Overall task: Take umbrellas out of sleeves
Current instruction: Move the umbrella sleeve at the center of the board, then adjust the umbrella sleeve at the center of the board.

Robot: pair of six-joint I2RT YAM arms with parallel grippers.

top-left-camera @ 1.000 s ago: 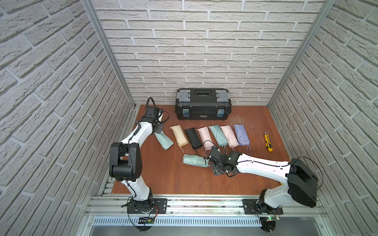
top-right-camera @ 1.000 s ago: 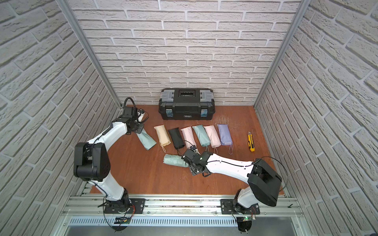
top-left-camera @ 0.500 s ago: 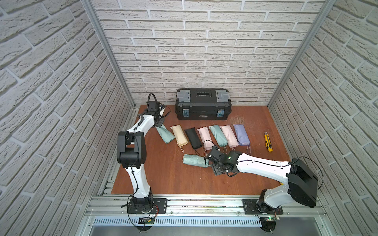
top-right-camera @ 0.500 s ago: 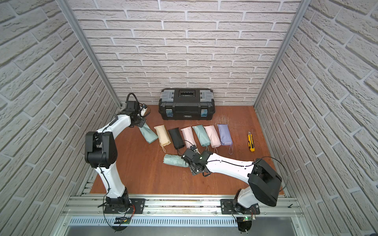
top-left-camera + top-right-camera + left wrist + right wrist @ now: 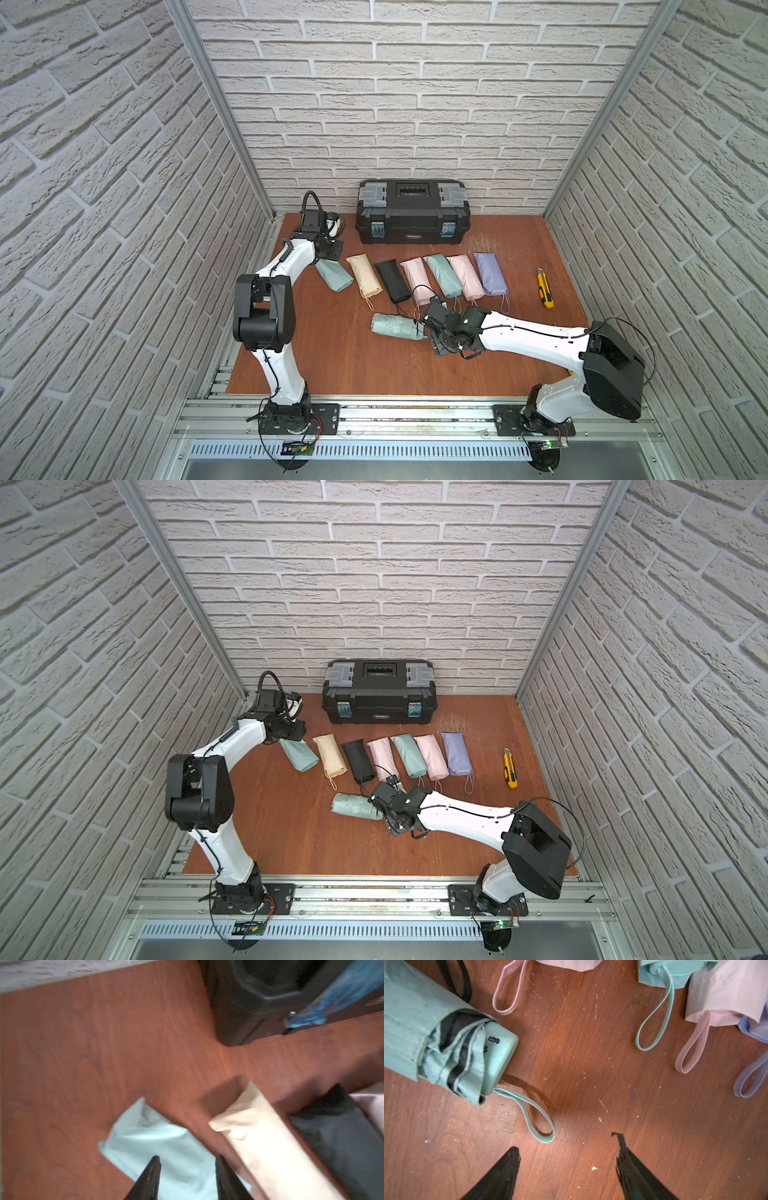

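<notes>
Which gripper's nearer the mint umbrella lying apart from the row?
Right: the right gripper sits just off the mint umbrella, at its handle end; left gripper is over the mint sleeve at the row's end.

Left wrist view blurred, toolbox (image 5: 249,1001) cropped there. Left arm (image 5: 291,259) hides far end of mint sleeve (image 5: 336,277) (image 5: 300,756) in both top views. Mint umbrella (image 5: 415,1028) cropped in right wrist view.

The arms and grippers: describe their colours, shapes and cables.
The left arm and right arm have glossy white link shells, bulky black joint housings and thin black cables running along them. The left gripper and right gripper each end in two black, tapered, pointed fingers.
</notes>
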